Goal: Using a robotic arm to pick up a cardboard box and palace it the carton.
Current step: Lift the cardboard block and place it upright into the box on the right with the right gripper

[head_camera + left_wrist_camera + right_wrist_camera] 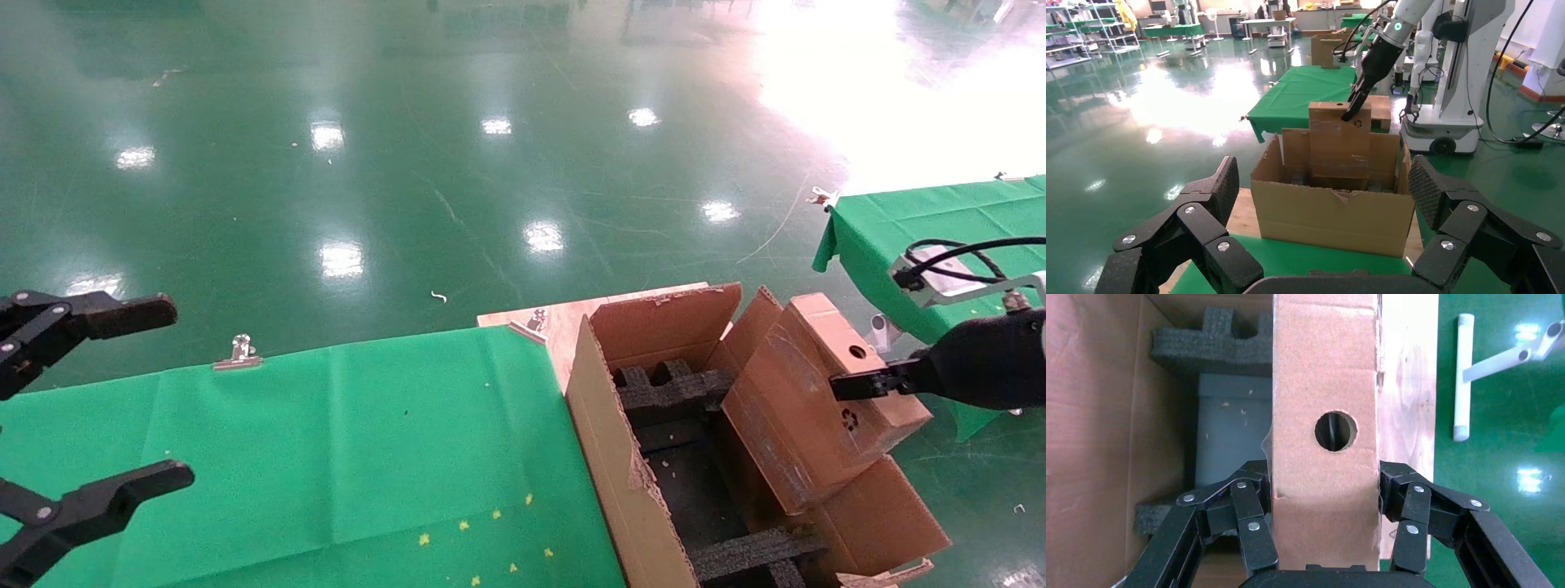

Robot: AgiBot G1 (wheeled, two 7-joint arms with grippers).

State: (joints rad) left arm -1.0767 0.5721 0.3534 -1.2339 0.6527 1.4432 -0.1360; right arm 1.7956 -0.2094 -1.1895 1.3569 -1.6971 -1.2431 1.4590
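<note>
The cardboard box [809, 400], brown with a round hole and a recycling mark, hangs tilted at the carton's right side, its upper part above the rim. My right gripper [842, 384] is shut on it, a finger on each broad side, as the right wrist view [1324, 487] shows on the box [1324, 386]. The carton [605, 433] stands open with ragged flaps and black foam inserts [670, 388] inside. The left wrist view shows the carton [1327, 211], the box [1340, 144] and the white right arm [1398, 24]. My left gripper [180, 392] is open and empty, far left above the green table.
The carton sits on a wooden board [564, 318] at the right end of the green-clothed table [327, 449], whose cloth is clipped at the back edge [239, 353]. A second green table [899, 220] stands to the right. A white pipe frame [1462, 373] lies on the floor beside the board.
</note>
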